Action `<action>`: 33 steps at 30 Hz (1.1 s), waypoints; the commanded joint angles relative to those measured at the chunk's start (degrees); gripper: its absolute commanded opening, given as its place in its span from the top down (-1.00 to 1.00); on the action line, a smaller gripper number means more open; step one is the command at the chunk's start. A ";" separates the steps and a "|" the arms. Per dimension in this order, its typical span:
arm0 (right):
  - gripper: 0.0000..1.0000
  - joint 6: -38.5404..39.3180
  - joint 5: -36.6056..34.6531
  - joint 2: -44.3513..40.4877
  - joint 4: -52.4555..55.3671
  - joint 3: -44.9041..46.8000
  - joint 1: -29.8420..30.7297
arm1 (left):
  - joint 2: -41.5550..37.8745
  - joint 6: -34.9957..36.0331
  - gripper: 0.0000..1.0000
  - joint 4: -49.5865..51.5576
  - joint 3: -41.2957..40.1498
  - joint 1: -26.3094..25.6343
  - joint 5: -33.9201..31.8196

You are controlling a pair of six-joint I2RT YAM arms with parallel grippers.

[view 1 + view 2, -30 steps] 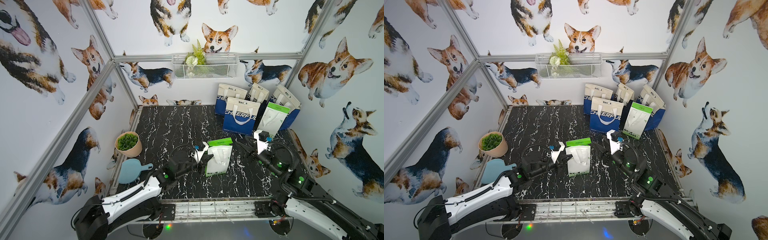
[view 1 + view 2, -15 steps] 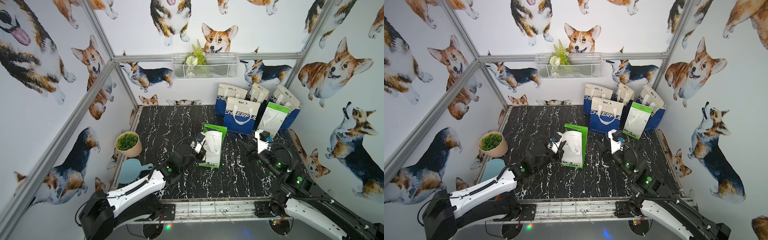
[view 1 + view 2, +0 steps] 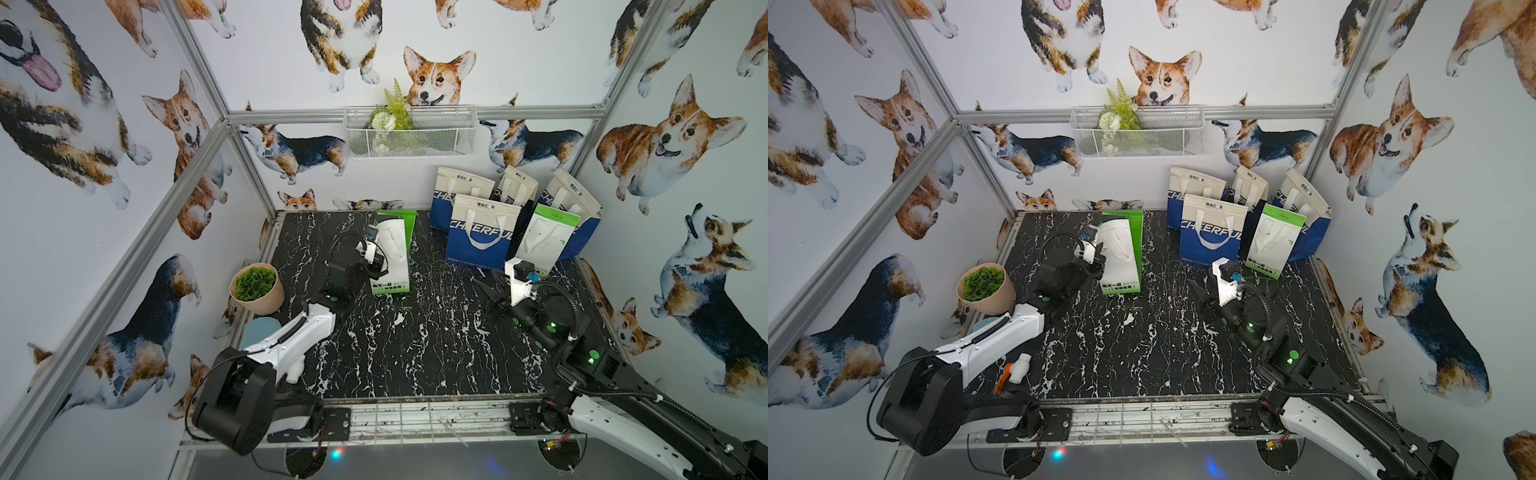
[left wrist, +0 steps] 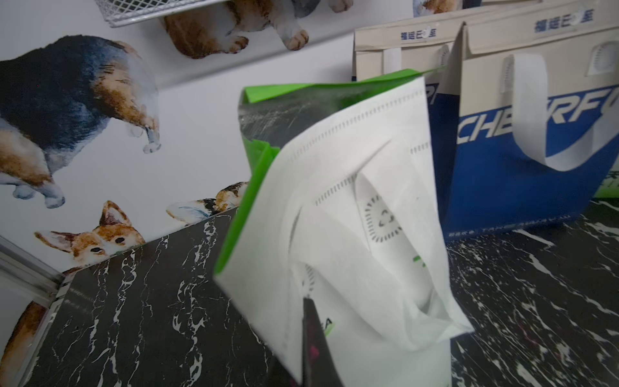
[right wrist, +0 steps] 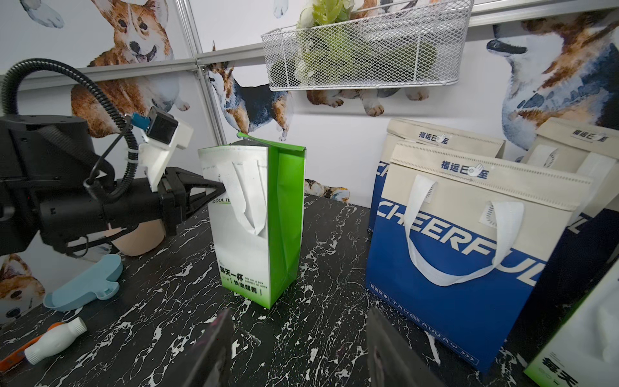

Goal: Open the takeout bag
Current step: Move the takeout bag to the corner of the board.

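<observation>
The takeout bag is white in front with green sides and stands upright at the back middle of the black marble table. My left gripper is shut on its white front face by the handle, as the right wrist view shows at the left gripper and the bag. In the left wrist view the bag fills the frame, its mouth slightly parted with silver lining showing, and the left gripper pinches white fabric. My right gripper stands open to the bag's right, holding nothing.
Blue-and-cream CHEERFUL bags and another white-and-green bag crowd the back right corner. A potted plant and a blue scoop sit at the left edge. A white bottle lies front left. A wire basket hangs on the back wall.
The left arm has carried the takeout bag from the table's middle toward the back and set it upright. The right arm has not moved.
</observation>
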State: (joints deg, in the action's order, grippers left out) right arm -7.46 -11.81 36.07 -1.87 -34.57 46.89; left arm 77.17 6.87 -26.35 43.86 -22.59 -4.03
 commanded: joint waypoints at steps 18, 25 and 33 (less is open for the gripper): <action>-0.19 -9.76 11.00 9.06 -1.95 -2.18 0.13 | 31.96 1.81 1.00 -12.44 34.45 22.42 14.71; -0.16 -11.61 13.37 12.07 -1.88 -2.95 0.13 | 40.34 3.27 1.00 -9.53 44.44 29.03 18.28; -0.16 -12.23 13.18 12.62 -3.39 -1.71 0.13 | 47.30 3.22 1.00 -6.22 51.82 33.69 20.25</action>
State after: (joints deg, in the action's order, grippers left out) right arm -18.13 0.45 48.27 -2.35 -37.08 46.89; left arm 122.65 9.15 -29.98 92.62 9.72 13.45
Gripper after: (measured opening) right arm 0.581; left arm 0.053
